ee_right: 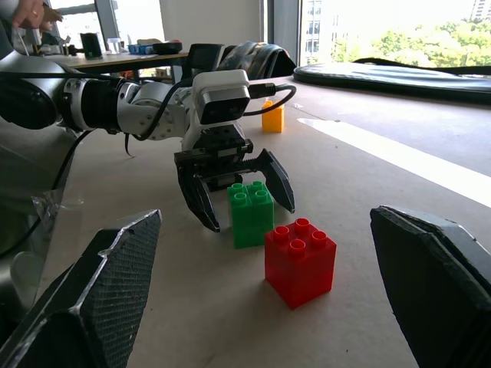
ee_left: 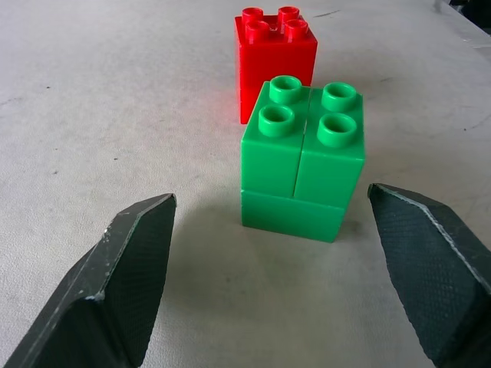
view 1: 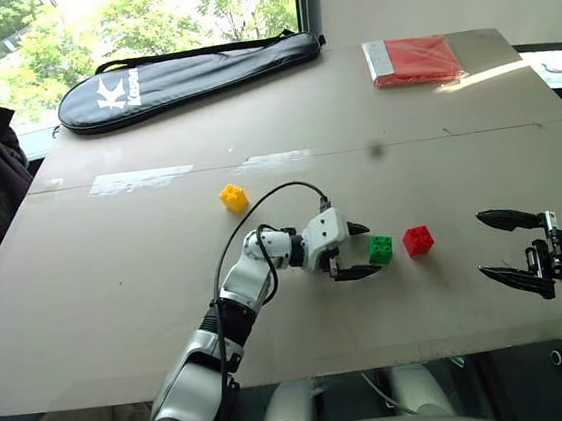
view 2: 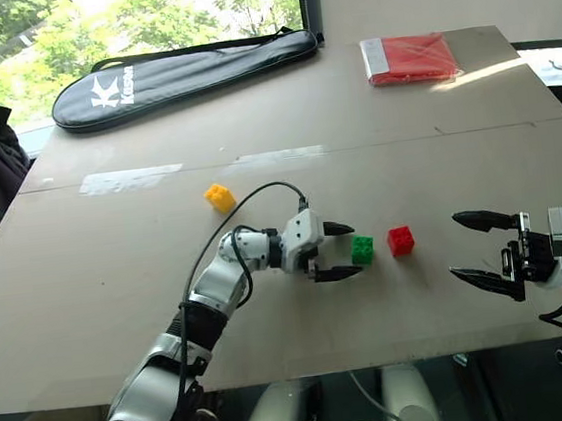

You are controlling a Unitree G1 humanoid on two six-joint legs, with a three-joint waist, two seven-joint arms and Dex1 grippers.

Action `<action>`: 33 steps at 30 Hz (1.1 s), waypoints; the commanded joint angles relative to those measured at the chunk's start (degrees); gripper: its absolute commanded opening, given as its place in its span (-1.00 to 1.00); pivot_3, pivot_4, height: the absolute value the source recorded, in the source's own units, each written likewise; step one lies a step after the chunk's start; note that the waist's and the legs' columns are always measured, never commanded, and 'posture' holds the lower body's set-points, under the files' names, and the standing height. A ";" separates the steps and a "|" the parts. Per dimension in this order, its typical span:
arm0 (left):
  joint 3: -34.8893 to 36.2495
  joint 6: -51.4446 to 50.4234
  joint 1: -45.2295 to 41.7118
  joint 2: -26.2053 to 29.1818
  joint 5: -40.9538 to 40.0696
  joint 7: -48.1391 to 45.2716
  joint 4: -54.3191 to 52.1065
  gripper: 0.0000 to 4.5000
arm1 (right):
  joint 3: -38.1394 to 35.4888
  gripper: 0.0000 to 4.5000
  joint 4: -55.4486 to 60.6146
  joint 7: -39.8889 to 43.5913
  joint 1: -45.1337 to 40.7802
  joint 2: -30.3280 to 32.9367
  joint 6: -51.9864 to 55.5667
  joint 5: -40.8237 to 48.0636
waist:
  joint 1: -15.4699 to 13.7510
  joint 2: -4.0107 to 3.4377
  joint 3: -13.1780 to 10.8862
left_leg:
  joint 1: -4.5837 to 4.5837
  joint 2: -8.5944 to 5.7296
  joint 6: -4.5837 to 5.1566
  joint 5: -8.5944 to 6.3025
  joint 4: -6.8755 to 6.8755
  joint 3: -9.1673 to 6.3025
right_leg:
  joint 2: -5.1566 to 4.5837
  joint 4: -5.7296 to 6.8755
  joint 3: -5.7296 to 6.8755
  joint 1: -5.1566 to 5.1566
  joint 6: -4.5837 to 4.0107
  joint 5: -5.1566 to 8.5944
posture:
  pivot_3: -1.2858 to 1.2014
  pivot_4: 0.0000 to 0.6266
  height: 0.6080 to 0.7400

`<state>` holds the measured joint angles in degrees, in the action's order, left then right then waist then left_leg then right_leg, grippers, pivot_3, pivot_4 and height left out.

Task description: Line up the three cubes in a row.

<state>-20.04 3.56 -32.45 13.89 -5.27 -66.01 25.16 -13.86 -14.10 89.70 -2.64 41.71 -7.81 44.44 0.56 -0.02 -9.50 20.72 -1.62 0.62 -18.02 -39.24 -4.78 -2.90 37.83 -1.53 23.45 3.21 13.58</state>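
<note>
Green cube (view 1: 381, 249) is seen just ahead of the wide-open, empty L gripper (view 1: 354, 251), red cube (view 1: 418, 240) beside it, yellow cube (view 1: 233, 197) well apart behind L arm; R gripper (view 1: 512, 251) open, empty

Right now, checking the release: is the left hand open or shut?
Open: the left hand has its fingers spread clear of the green cube.

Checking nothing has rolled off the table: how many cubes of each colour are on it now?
Yellow cube: 1
Green cube: 1
Red cube: 1
Total: 3 cubes
</note>
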 commanded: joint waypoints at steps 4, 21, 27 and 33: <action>-0.52 0.35 -0.67 -1.57 0.61 0.19 1.72 0.84 | -0.75 1.00 0.95 2.80 0.12 0.17 -0.95 0.39 | -0.04 0.00 0.00 | 0.00 -0.02 0.01 -0.01 0.00 0.00 | -0.01 0.00 0.00 -0.01 0.00 0.00 | 0.03 -0.52 1.00; -2.33 -1.08 3.55 -5.56 3.92 7.88 -2.60 0.84 | -1.81 1.00 1.95 2.80 1.13 0.05 -0.65 0.04 | -0.62 -0.03 0.02 | -0.08 -0.07 0.02 -0.01 -0.04 -0.10 | -0.09 -0.04 0.08 -0.17 0.03 -0.01 | 0.03 -0.52 1.00; -2.27 -1.86 5.64 -4.72 2.84 7.07 -5.65 0.84 | -1.83 1.00 1.88 2.80 1.12 0.38 -0.46 0.09 | -0.66 -0.03 0.02 | -0.07 -0.06 -0.03 0.02 -0.04 -0.13 | -0.09 -0.07 0.10 -0.17 0.03 -0.01 | 0.03 -0.52 1.00; -1.26 -1.61 5.31 -3.56 1.78 5.32 -5.64 0.84 | -1.52 1.00 1.70 2.80 0.69 0.62 -0.31 -0.02 | -0.34 -0.03 0.02 | -0.07 -0.06 -0.03 0.02 -0.03 -0.12 | -0.08 -0.07 0.10 -0.17 0.02 -0.01 | 0.03 -0.52 1.00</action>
<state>-20.82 2.08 -27.76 10.05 -2.58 -59.81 19.59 -14.02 -13.75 89.70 -1.55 41.68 -7.76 43.92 0.23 -0.05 -9.48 20.64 -1.68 0.60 -18.00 -39.27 -4.90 -2.98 37.76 -1.43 23.29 3.23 13.57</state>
